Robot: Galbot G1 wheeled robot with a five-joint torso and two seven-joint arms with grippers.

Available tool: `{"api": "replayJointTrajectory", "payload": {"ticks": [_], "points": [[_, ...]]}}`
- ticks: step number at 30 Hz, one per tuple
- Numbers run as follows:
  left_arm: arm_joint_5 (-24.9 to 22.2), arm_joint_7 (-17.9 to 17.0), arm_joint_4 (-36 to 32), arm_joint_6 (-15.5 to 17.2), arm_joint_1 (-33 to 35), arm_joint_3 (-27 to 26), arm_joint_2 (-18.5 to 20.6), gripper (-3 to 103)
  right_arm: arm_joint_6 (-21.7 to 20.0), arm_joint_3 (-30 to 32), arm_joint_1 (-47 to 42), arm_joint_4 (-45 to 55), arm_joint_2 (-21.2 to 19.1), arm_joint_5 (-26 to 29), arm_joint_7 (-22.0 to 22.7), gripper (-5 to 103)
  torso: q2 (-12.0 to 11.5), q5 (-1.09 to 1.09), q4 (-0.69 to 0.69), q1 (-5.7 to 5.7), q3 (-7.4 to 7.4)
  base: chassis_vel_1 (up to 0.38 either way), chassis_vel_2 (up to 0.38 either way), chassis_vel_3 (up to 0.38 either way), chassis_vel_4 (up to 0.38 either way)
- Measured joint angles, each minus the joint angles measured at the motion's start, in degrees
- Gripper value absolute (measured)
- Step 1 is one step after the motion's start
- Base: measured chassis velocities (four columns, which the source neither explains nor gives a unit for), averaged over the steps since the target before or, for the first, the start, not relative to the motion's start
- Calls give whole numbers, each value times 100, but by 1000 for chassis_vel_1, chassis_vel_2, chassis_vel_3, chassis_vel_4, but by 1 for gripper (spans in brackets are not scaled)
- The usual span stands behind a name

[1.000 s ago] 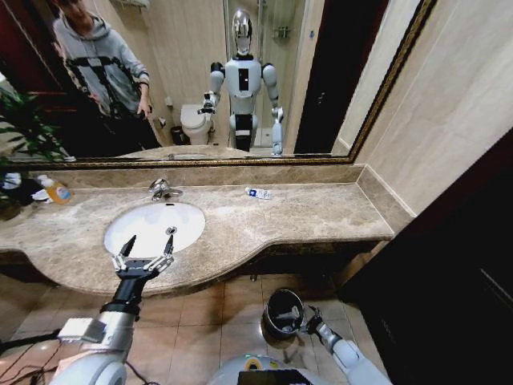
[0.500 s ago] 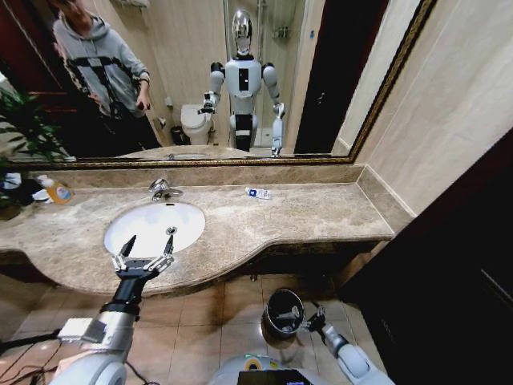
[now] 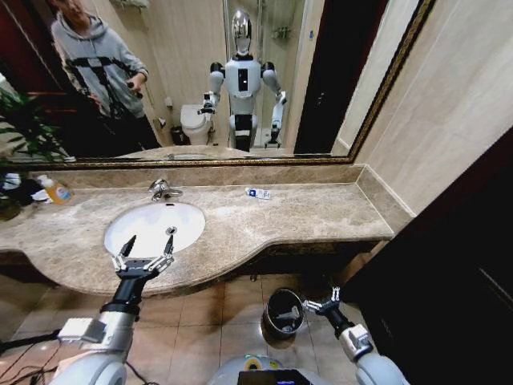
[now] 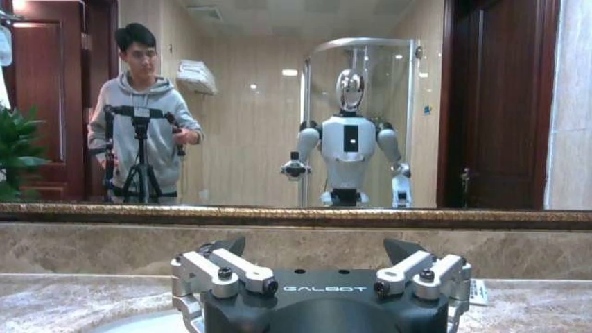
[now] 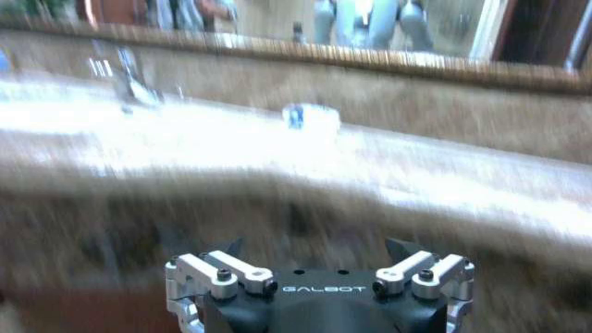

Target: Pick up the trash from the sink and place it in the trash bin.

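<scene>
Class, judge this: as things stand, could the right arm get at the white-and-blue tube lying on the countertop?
Probably not yet: the right gripper hangs open below the countertop beside the trash bin, so the counter's edge lies between it and the tube.

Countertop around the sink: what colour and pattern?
Beige-brown veined marble countertop, around a white sink; clearest in the head view.

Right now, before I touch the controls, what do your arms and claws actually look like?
Both arms are silver-white with black wrist sections. The left claw has a black palm block lettered GALBOT in white, silver bolted knuckle brackets and dark pointed fingertips. A white box sits on the left forearm. The right claw, near the trash bin, is built the same, silver brackets on black.
</scene>
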Motion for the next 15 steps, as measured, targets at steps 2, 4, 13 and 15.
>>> {"api": "replayJointTrajectory", "payload": {"ticks": [2, 4, 13, 15], "points": [[0, 0, 0, 0, 0, -1, 0, 100, -106, -27, 35, 226, 0, 39, 0, 100, 0, -2, 1, 0, 0, 0, 0, 0, 0], [0, 0, 0, 0, 0, -1, 0, 100, -381, -100, 308, 475, 4, 159, -41, 100, 0, 2, 1, -1, 0, 0, 0, 0, 0], [0, 0, 0, 0, 0, 0, 0, 100, -1547, -531, 2480, 256, -216, 977, -133, 100, -1, 2, 3, 1, 1, 0, 0, 0, 0], [0, 0, 0, 0, 0, 0, 0, 100, -1825, -695, 3232, -94, -247, 1244, -150, 100, -1, 2, 3, 1, 1, 0, 0, 0, 0]]}}
